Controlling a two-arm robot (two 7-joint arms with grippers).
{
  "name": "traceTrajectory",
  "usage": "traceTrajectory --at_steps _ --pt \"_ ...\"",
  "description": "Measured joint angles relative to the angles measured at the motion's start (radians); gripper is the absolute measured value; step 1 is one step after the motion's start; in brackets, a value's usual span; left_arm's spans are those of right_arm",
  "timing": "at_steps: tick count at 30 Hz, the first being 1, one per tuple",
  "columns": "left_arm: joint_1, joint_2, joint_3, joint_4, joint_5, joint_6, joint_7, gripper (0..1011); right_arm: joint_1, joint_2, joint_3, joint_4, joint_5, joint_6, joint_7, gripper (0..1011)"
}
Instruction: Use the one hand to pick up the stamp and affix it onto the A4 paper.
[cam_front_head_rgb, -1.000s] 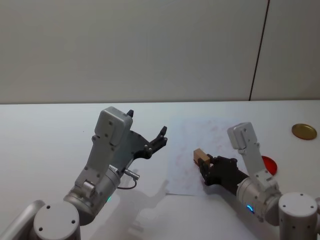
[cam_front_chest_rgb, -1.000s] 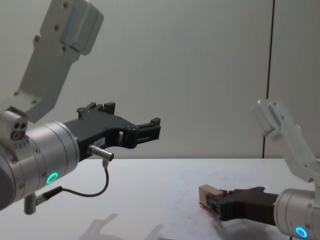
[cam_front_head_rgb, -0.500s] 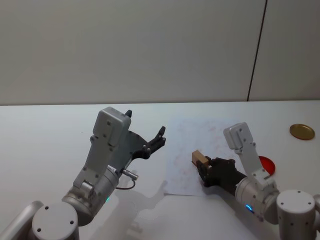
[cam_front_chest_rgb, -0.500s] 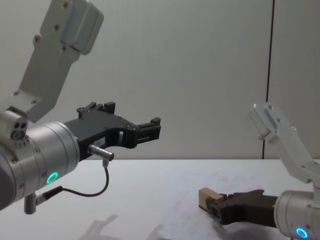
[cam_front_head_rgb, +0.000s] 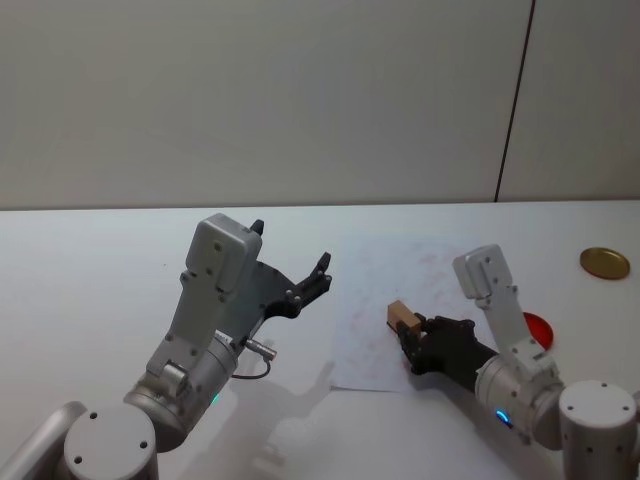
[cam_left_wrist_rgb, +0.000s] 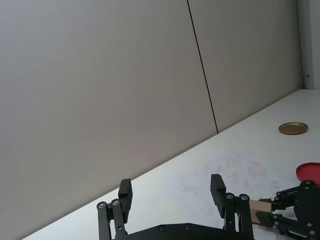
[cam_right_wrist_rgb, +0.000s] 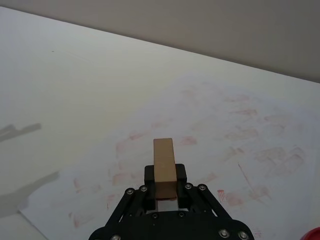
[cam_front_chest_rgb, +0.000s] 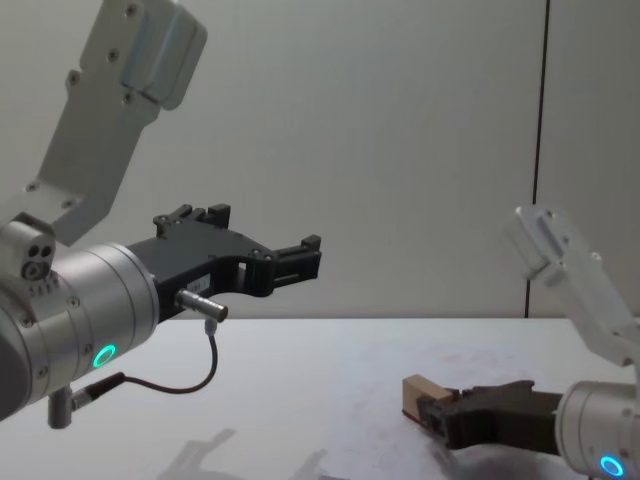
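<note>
I see my right gripper (cam_front_head_rgb: 408, 330), lower right of centre, clamping the stamp (cam_front_head_rgb: 401, 314) over the A4 paper (cam_front_head_rgb: 365, 280), perhaps touching it; my left gripper (cam_front_head_rgb: 293, 248) hangs centre-left, fingers spread.

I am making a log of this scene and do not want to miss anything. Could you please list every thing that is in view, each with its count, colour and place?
light-tan wooden block stamp: one, tan, held over the paper's near part
white A4 paper sheet with reddish smudges: one, white, flat on the table, centre-right
flat red round ink pad: one, red, right of the paper, partly behind the right arm
round gold metal lid: one, gold, far right of the table
white tabletop: one, white, under everything
grey wall: one, grey, behind the table
left pincer: one, black, raised left of the paper, open
right pincer: one, black, low over the paper, shut on the stamp
</note>
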Motion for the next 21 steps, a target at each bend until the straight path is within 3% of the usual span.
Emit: traceTrajectory --at_steps 11,21 --pt "0.0 0.0 0.0 0.0 0.0 0.0 0.0 993 -0.02 0.014 0.017 -0.071 0.049 -0.07 -0.025 217" --pt "0.0 0.0 0.0 0.0 0.0 0.0 0.0 993 -0.05 0.053 0.055 -0.158 0.092 -0.129 -0.062 217"
